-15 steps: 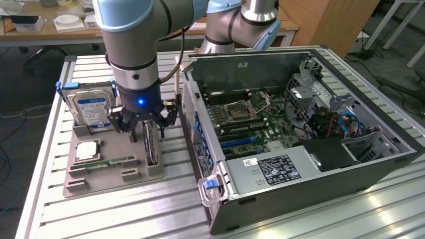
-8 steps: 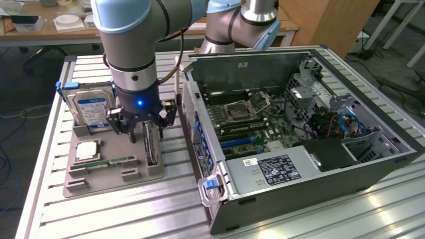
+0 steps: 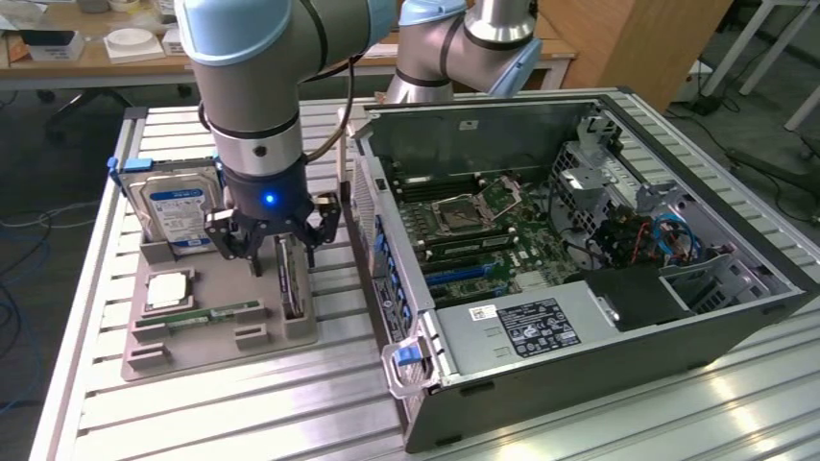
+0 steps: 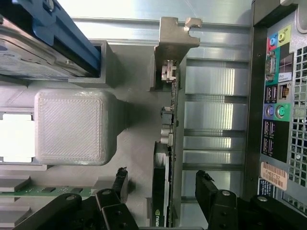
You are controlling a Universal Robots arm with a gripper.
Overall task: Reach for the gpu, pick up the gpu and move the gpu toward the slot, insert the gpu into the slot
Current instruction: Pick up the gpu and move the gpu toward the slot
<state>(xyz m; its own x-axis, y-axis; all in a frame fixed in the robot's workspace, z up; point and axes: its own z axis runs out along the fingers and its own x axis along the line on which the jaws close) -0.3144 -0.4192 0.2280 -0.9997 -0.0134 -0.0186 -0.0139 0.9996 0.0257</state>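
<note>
The end effector is seen spread, with its 2 fingers placed on either side of the gpu and a gap left on each side. Nothing is pinched yet.

The first risk is judged to be here. The card is thin and stands on its long edge, so if the fingers are closed off-centre, it may be pushed sideways or tilted before it is held. If the grip is taken on the small raised parts along the edge, it could slip or damage them.

The gpu is seen edge-on as a dark narrow board, with a pale metal bracket at its far end. It is kept upright in the grey tray, at the side nearest the computer case, on the counter. If the card is lifted crooked, the bracket could be caught on the tray wall.

Further away, the blue-labelled hard drive stands in the same tray, apart from the card.
</note>
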